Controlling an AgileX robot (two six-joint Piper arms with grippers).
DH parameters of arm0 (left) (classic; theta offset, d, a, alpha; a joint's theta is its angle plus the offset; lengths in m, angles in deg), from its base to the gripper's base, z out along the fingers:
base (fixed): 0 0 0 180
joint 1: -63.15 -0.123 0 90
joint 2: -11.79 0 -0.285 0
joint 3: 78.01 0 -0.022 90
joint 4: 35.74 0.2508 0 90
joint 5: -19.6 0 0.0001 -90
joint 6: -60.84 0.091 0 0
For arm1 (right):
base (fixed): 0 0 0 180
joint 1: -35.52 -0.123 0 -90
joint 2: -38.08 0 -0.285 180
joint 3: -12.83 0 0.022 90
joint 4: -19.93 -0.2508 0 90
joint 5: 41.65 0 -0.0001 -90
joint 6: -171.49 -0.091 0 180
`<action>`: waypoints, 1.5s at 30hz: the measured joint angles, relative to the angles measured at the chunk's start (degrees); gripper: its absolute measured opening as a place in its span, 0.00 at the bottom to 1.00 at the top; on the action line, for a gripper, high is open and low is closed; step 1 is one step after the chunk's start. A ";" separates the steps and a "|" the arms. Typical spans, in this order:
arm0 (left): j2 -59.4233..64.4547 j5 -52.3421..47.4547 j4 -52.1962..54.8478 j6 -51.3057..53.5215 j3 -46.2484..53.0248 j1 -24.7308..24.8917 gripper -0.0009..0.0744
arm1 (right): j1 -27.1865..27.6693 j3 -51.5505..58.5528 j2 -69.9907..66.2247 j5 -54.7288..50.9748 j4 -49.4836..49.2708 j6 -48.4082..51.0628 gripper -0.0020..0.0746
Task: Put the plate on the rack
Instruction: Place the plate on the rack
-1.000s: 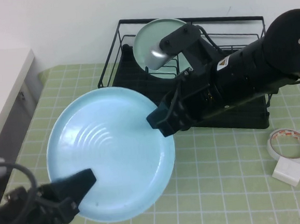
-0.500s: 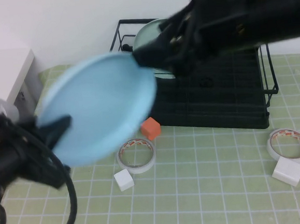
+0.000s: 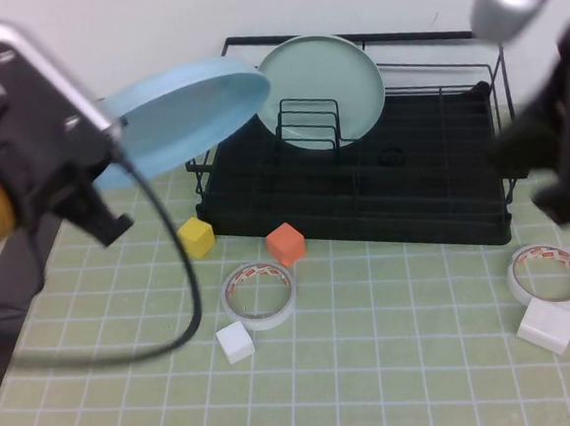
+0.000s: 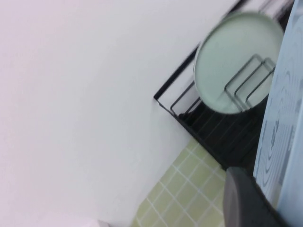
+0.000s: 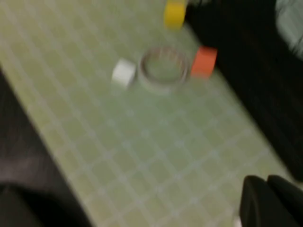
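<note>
The light blue plate is in the air, tilted nearly edge-on, above the black wire rack's left end. My left gripper is shut on its left rim. In the left wrist view one dark finger presses against the plate. A pale green plate stands upright in the rack's divider loops and also shows in the left wrist view. My right gripper is shut and empty. It hangs over the mat beside the rack's right end, well clear of the plate.
On the green grid mat in front of the rack lie a yellow cube, an orange cube, a tape roll and a white block. A second tape roll and a white block sit at the right.
The right gripper has let go of the blue plate and swung away to the right. The left arm has lifted the plate up and back toward the rack, tilting it edge-on.
</note>
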 joint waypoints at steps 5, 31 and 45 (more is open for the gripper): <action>12.73 0.29 0.00 4.92 -10.46 0.00 0.15 | 0.00 4.25 1.71 -7.01 1.02 -1.76 0.03; 53.45 14.53 -1.95 21.53 -48.95 0.00 0.15 | 0.00 32.53 23.81 -5.53 17.58 -22.65 0.03; 54.58 15.41 -22.23 42.12 -50.38 0.00 0.15 | 0.00 32.53 25.25 -6.29 20.80 -24.53 0.03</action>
